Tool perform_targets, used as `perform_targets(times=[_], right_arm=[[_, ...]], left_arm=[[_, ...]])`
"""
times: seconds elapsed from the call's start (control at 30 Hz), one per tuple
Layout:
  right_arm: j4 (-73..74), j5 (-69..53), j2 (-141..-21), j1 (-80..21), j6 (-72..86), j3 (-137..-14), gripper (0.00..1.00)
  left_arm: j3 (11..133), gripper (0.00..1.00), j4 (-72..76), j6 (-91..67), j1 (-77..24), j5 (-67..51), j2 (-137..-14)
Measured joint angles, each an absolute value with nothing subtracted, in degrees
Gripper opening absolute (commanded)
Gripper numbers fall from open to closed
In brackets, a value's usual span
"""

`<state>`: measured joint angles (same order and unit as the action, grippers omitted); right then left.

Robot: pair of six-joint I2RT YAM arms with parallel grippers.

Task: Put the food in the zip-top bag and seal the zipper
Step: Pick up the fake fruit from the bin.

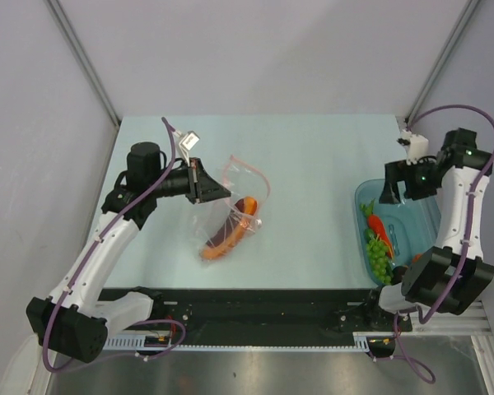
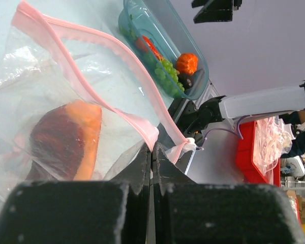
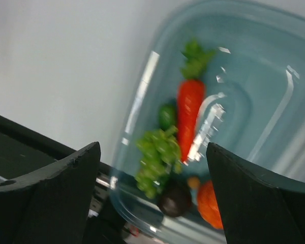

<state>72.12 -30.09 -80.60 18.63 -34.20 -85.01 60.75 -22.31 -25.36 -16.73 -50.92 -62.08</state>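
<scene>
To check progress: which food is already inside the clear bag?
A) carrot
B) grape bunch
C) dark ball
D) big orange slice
D: the big orange slice lies inside the clear bag; the carrot, grape bunch and dark ball lie in the teal bowl.

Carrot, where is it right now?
In the top view the carrot lies in the teal bowl on the table's right side, next to the green grapes.
</scene>
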Motion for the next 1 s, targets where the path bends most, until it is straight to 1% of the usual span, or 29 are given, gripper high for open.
perform_targets(times=[0.13,0.37,0.5,0.67,1.0], right_arm=[[74.19,-23.46,-80.51,26.3,-42.72,-82.63,0.9],[76.27,-10.41,-78.26,31.79,-51.29,-76.64,0.95],[76.29,-4.6,-77.58,35.14,-55.07,-74.24,0.95],[76.4,-0.08,-79.0,35.68,-58.3,-71.68,0.94],[72.03,3.66,-82.48,34.26,-63.88,-67.18,0.89]], left_arm=[[60.75,0.0,-22.79,-24.86,-16.73,-50.39,-62.08],[60.75,0.0,-23.42,-23.79,-16.73,-50.06,-62.06],[60.75,0.0,-23.42,-23.44,-16.78,-50.06,-62.08],[60.75,0.0,-23.49,-23.11,-16.78,-50.0,-62.13],[60.82,0.0,-23.79,-21.67,-16.78,-49.21,-62.13]])
